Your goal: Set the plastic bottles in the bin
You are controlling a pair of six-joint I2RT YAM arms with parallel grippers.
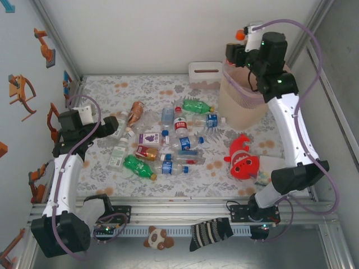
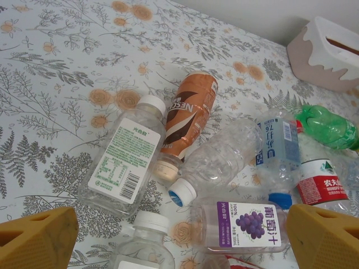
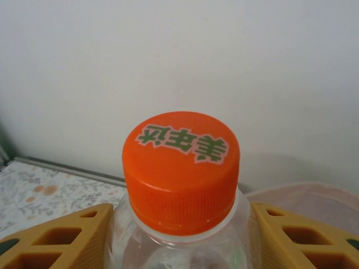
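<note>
Right wrist view: clear plastic bottle with orange screw cap (image 3: 180,168) stands upright between my yellow fingers (image 3: 56,241), which press its shoulders. My right gripper (image 3: 180,238) is grasping it. The overhead view adds the setting: that bottle is raised over the tall pale pink-beige lattice bin (image 1: 241,109). My left gripper (image 2: 179,241) is spread wide and holds nothing, hovering above the loose plastic bottles (image 1: 168,140) on the floral-cloth table (image 1: 101,89). A white-and-green-labelled bottle lies nearest to it.
</note>
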